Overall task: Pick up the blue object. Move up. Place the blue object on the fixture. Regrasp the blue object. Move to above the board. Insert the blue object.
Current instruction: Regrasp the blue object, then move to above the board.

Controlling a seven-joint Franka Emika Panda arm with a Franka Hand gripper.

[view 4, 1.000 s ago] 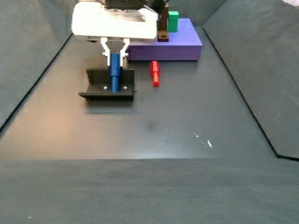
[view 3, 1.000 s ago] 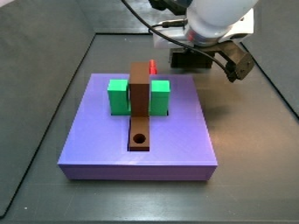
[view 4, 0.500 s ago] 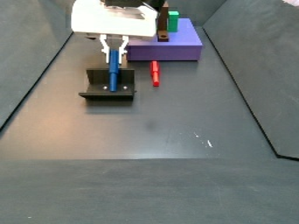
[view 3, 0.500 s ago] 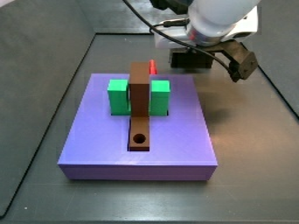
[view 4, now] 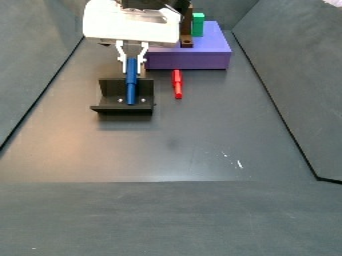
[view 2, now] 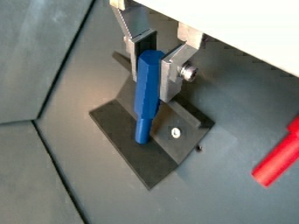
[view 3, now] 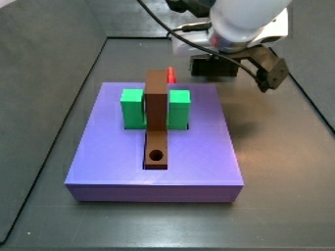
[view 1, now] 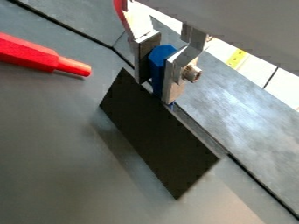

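Nothing has shifted — gripper (view 2: pixel 156 63) over the fixture (view 2: pixel 152 144), silver plates clamped on smooth blue object (view 2: pixel 147 92), leaning at a slant.

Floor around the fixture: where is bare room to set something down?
Bare: the wide floor in front of the fixture. Crowded: the gripper holds the blue object there, with the red peg and board close by.
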